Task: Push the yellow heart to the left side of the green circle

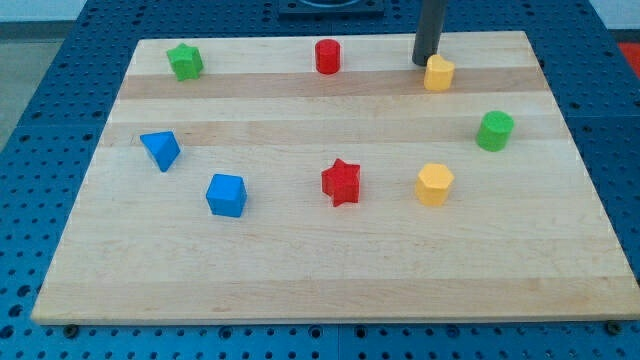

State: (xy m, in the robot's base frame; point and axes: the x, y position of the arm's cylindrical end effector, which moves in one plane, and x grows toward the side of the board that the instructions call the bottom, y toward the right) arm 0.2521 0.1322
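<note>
The yellow heart [438, 73] lies near the view's top edge of the wooden board, right of centre. The green circle [494, 131] sits lower and to the right of it, near the board's right edge. My tip [424, 63] is at the heart's upper-left side, touching it or very nearly. The rod rises straight up out of the view's top.
A second yellow block, a hexagon [434, 184], lies below the heart, left of the green circle. A red star [341, 182], blue cube [226, 195] and blue triangle [160, 150] lie to the left. A red cylinder [327, 56] and green star [185, 62] sit along the top.
</note>
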